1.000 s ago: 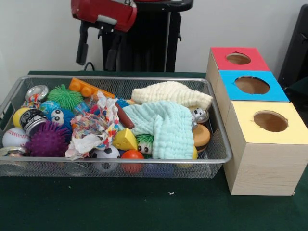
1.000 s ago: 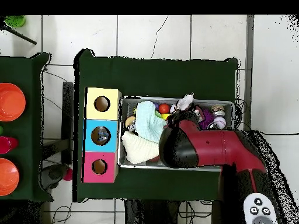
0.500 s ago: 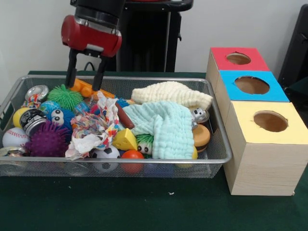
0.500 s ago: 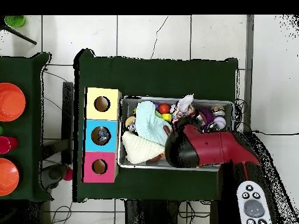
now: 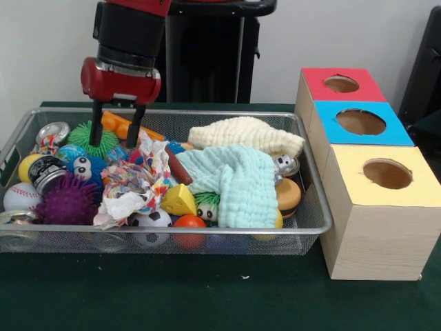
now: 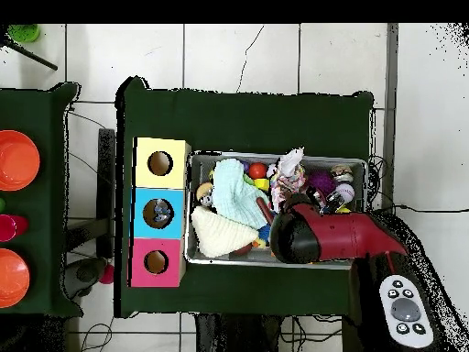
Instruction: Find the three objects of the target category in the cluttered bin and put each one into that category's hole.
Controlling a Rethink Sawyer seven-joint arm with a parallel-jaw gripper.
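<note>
A wire bin (image 5: pixel 207 112) holds a jumble of toys. My gripper (image 5: pixel 114 142) hangs open at the bin's back left. Its fingers (image 5: pixel 96 132) hang above the toys, in front of an orange toy brick (image 5: pixel 129 128), beside a green spiky ball (image 5: pixel 87 136). Nothing is held. A patterned cloth (image 5: pixel 134 179), a mint cloth (image 5: pixel 238 181) and a cream cloth (image 5: pixel 244 134) cover part of the pile. Three boxes with holes stand to the right: red (image 5: pixel 341 84), blue (image 5: pixel 360 122), yellow (image 5: pixel 386 174). In the overhead view the arm (image 6: pixel 321 240) hides the gripper.
Also in the bin: a purple spiky ball (image 5: pixel 67 200), baseball (image 5: pixel 21 196), yellow ball (image 5: pixel 27 165), cans (image 5: pixel 45 172), a cheese wedge (image 5: pixel 179 200), soccer ball (image 5: pixel 151 221), toy burger (image 5: pixel 287 195). Overhead, the boxes (image 6: pixel 158 213) stand left of the bin (image 6: pixel 275 154).
My gripper has come down from above the bin's back rim into the back left corner. Its open fingers now hang above the toys, in front of the orange brick.
</note>
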